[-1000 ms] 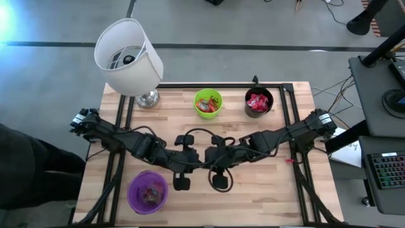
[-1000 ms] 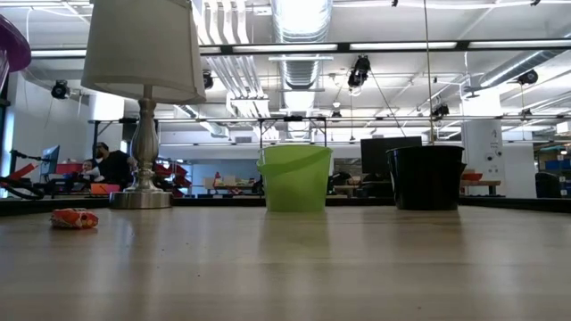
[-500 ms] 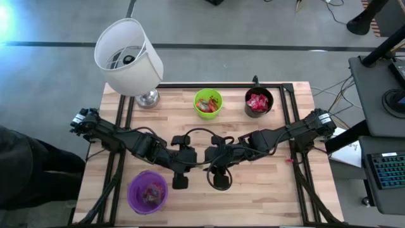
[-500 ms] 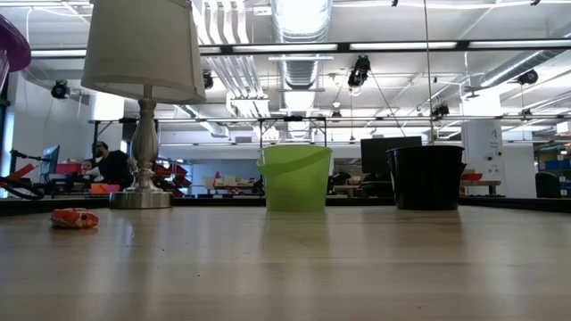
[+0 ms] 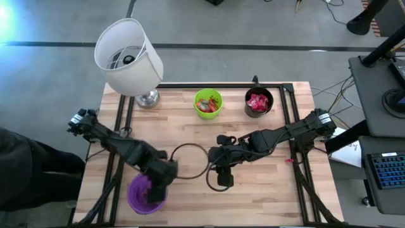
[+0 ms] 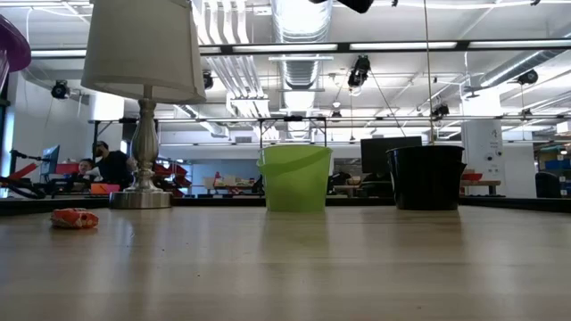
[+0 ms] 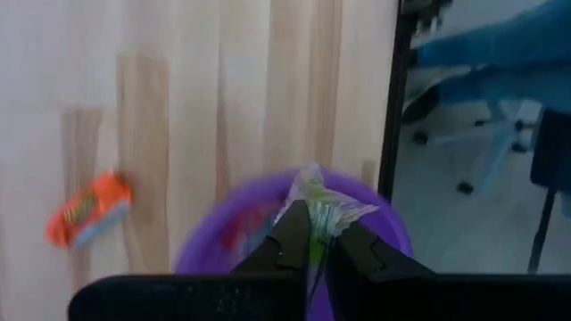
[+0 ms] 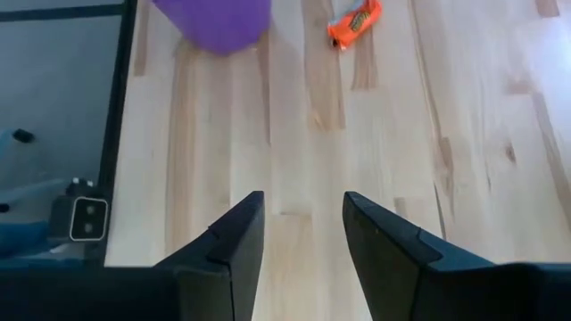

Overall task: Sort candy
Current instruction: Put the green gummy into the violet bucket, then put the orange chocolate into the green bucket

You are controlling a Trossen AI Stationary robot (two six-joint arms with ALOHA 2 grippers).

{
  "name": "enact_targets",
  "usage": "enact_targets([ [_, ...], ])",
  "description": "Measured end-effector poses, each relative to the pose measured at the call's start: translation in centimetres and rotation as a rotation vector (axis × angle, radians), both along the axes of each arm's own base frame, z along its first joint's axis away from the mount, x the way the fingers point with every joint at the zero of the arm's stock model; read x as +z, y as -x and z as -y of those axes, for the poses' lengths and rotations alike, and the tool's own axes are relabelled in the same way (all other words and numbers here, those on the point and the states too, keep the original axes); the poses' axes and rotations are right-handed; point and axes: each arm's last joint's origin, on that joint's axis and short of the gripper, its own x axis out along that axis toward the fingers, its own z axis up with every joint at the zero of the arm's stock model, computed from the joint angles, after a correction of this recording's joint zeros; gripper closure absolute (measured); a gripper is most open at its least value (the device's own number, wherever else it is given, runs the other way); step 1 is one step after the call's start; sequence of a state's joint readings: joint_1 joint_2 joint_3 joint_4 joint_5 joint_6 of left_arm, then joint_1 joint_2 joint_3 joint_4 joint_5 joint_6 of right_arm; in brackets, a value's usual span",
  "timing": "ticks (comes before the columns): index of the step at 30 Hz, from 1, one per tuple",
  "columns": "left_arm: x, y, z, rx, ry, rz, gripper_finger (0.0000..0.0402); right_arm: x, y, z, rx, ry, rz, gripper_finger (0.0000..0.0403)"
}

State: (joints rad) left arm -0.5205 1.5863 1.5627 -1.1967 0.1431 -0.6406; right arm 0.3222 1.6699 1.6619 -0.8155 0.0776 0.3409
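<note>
My left gripper (image 7: 314, 230) hangs over the purple cup (image 7: 375, 227), shut on a crinkly green-and-white candy (image 7: 319, 207). In the high view this gripper (image 5: 159, 185) covers the right side of the purple cup (image 5: 139, 196), which holds several candies. An orange candy (image 7: 89, 209) lies flat on the table beside the cup and also shows in the low view as the orange candy (image 6: 74, 218). My right gripper (image 8: 303, 209) stands open above bare wood at the table's middle (image 5: 221, 179), with nothing between its fingers. My left gripper pinches the green-and-white candy between its two fingertips. The wrapper's crinkled end (image 7: 335, 207) sticks out beyond the tips. The fingers come from above, pointing steeply down. The candy is lifted clear, over the purple cup's mouth.
A green cup (image 5: 208, 103) and a black cup (image 5: 258, 102), both with candies inside, stand at the far edge. A lamp (image 5: 130, 57) stands at the far left corner. Cables loop between the two arms at the table's middle.
My left gripper has swung from the table's middle toward the near left corner, tipped further downward, and now hangs over the purple cup with the candy. My right arm has stayed about where it was.
</note>
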Motion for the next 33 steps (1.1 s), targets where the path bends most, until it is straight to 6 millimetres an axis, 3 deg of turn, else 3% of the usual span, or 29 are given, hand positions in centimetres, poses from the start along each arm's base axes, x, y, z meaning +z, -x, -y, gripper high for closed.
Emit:
enact_targets([
  [10, 0.8, 3.6, 3.0, -0.015, 0.020, -0.058, 0.0400, -0.3, 0.0, 0.0, -0.041, -0.028, -0.016, 0.0257],
  [18, 0.7, 4.5, 3.5, -0.007, 0.002, -0.095, 0.0396, -0.5, -0.1, 0.0, -0.041, -0.030, -0.010, 0.0255],
  [29, 0.7, 4.4, 3.5, -0.002, 0.003, -0.094, 0.0313, -0.5, -0.1, 0.0, -0.053, -0.040, -0.012, 0.0260],
  [33, 0.6, 4.3, 3.2, 0.046, -0.069, -0.045, 0.0288, -0.5, 0.0, 0.0, -0.053, -0.035, -0.024, 0.0260],
])
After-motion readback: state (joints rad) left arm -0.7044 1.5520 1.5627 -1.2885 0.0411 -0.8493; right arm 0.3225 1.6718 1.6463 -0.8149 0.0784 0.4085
